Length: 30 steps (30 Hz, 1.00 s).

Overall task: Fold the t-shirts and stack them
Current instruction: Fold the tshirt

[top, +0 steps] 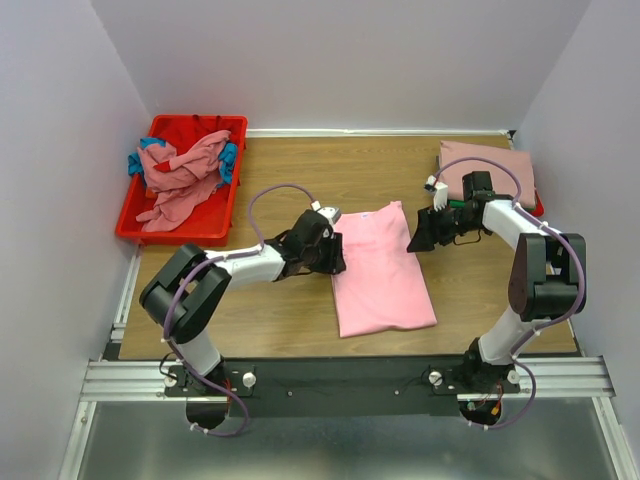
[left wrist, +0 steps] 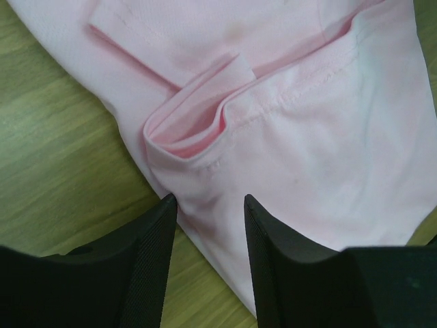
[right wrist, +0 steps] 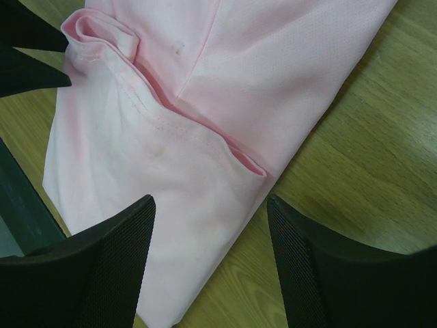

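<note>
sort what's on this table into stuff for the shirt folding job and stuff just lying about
For the job: pink t-shirt, mid-table; folded dusty rose shirt, far right; crumpled shirts heaped in the red bin.
Just lying about: the red bin itself; wooden table.

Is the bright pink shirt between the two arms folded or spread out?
Folded, at least partly: the pink shirt lies as a narrow strip, no sleeves sticking out, with doubled-over layers along its edge.

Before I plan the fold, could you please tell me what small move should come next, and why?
Probably close both hands: the left hand and right hand each stand open astride an edge of the partly folded pink t-shirt, with nothing pinched yet.
</note>
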Available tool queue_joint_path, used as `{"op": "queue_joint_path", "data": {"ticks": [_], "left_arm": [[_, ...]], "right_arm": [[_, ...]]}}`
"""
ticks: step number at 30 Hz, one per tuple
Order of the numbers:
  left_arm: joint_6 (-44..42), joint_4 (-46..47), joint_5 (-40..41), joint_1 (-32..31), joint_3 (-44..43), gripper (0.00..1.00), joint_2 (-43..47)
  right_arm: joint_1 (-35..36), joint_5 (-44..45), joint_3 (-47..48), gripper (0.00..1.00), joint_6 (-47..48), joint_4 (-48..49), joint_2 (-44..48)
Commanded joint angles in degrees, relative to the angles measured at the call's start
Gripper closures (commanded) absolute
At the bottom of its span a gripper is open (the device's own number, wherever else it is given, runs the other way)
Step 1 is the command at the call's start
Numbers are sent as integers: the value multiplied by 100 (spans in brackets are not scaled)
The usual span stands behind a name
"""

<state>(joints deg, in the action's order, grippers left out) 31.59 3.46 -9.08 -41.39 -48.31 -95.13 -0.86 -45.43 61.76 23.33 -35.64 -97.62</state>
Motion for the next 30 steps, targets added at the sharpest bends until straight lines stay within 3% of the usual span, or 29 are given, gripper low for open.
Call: {"op": "queue_joint_path", "data": {"ticks": [1, 14, 30], "left_arm": [[-153, -206, 345, -27, -310, 50, -163], [-189, -689, 741, -27, -477, 50, -102], [-321, -487, 170, -36, -574, 57, -304]], "right_arm": [[-37, -89, -67, 27, -22, 48, -90], [-37, -89, -58, 27, -30, 39, -143], [-37, -63, -50, 27, -39, 39, -160]]}}
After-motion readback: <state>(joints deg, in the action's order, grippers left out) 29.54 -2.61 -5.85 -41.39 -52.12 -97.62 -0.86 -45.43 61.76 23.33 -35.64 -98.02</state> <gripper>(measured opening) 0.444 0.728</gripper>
